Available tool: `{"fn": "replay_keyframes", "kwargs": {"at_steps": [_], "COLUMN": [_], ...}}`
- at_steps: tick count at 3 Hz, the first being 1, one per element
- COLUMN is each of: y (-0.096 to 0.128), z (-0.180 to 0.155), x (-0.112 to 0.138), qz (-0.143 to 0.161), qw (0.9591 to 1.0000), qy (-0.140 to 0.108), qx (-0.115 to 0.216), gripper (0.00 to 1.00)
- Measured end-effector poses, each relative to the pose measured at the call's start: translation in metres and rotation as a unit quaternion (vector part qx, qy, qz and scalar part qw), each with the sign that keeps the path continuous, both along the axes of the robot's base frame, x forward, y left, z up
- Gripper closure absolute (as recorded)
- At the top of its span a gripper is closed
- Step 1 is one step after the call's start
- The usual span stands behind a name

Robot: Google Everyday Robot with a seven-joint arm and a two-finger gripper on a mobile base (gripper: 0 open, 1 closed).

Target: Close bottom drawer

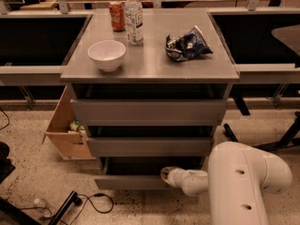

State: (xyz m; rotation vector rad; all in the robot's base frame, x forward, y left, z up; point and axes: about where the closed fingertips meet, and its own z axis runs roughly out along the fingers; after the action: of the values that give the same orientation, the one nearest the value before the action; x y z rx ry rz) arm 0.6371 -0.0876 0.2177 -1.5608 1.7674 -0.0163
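Camera view: at far left an open cardboard box (63, 134) leans by the cabinet. On the smooth grey bench (154, 67) stand a round white bowl (107, 55), a red can (116, 16) and a clear bottle (134, 17). Below, the bottom drawer (126, 182), flat-fronted and handleless, juts well out: closing looks far from done. The gripper (167, 175) sits against its right end; its opening cannot be told. Further right lies a crinkled dark snack bag (187, 44).
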Motion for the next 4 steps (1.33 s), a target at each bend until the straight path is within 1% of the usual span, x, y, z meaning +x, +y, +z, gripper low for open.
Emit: {"fn": "replay_keyframes", "kwargs": {"at_steps": [1, 2, 3, 4], "y": [0.0, -0.011, -0.011, -0.02], "z": [0.003, 0.0, 0.003, -0.009], "x": [0.0, -0.013, -0.013, -0.053], "qz": [0.0, 0.003, 0.003, 0.012], "qw": [1.0, 0.9998, 0.9998, 0.9986], "qy": [0.0, 0.012, 0.012, 0.047], "qx": [0.0, -0.016, -0.016, -0.022], "gripper": [1.0, 1.0, 1.0, 1.0]}}
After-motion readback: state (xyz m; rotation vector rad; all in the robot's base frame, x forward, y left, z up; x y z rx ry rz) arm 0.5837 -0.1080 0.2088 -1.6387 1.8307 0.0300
